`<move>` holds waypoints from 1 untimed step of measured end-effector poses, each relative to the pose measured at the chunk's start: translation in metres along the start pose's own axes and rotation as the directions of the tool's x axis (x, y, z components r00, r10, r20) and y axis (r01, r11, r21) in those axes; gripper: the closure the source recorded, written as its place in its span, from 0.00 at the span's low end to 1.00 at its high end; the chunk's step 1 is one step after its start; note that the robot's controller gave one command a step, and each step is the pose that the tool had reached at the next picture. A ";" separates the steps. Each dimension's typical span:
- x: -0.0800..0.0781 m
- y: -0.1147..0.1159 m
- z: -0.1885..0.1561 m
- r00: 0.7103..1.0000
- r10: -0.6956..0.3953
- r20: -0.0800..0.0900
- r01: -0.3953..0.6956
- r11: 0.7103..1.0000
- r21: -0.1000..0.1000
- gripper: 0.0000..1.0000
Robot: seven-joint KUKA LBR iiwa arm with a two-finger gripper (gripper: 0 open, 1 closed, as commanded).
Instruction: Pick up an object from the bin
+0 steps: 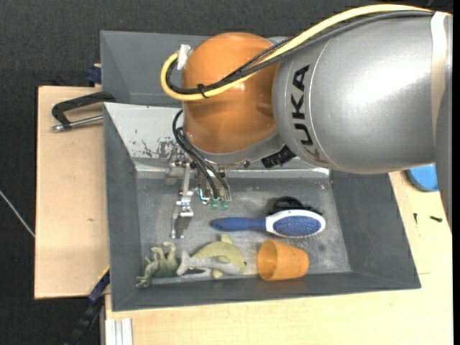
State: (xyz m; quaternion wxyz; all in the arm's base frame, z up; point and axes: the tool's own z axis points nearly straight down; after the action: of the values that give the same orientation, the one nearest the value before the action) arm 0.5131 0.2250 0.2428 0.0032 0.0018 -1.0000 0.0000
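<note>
The gripper point(180, 221), open or closed unclear, is seen poised near the bin's point(119, 214) left wall, the approach step; lowering onto the green toy animal point(162, 261) is likely required.

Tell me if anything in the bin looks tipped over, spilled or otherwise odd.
Only the orange cup stands out: it lies tipped on its side near the bin's front wall, close beside the blue-handled brush. Nothing appears to have spilled from it. The other things simply lie loose on the floor.

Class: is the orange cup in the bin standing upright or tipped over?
Tipped over. The orange cup lies on its side, its tapered wall showing and its round mouth facing the view's left.
</note>
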 end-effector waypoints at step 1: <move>0.024 -0.020 0.076 0.999 -0.038 -0.002 0.038 0.999 0.002 0.00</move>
State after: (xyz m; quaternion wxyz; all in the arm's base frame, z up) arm 0.4887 0.2045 0.1672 0.0040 0.0206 -0.9998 0.0012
